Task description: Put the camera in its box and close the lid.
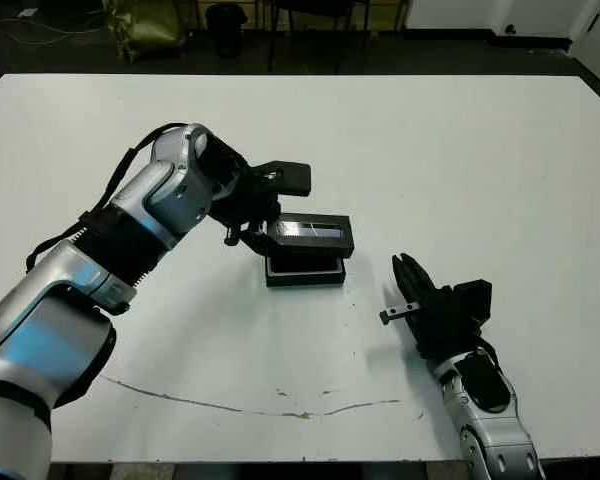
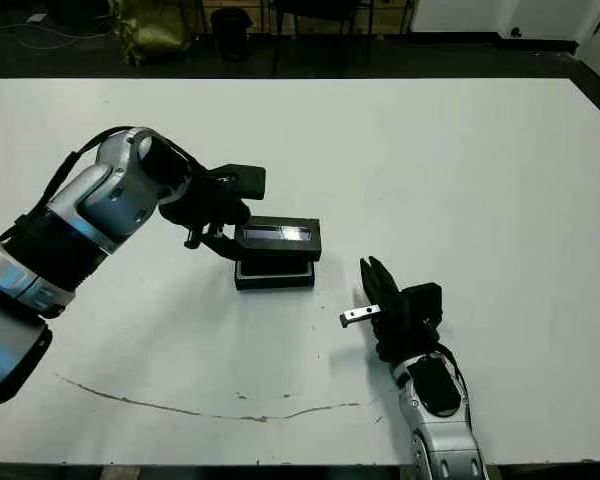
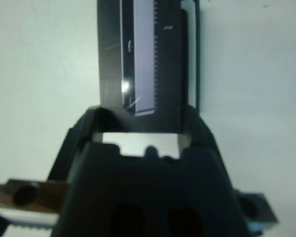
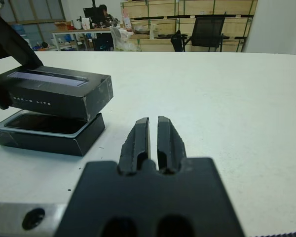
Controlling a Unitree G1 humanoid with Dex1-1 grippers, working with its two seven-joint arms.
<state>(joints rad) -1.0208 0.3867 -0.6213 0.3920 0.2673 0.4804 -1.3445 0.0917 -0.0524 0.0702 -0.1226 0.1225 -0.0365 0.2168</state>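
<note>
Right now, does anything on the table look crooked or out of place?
Yes. The lid, gripped by the left gripper, hangs tilted above the box, offset and not seated, so the camera inside still shows. A thin brownish streak marks the table near the front edge.

Lid (image 1: 314,232) overhangs box (image 1: 305,271); camera (image 4: 42,124) mostly hidden.

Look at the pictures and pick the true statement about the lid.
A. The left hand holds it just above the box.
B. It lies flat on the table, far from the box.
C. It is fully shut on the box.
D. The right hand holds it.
A: the left hand grips the lid at one end, and a gap shows between it and the box in the right wrist view.
</note>
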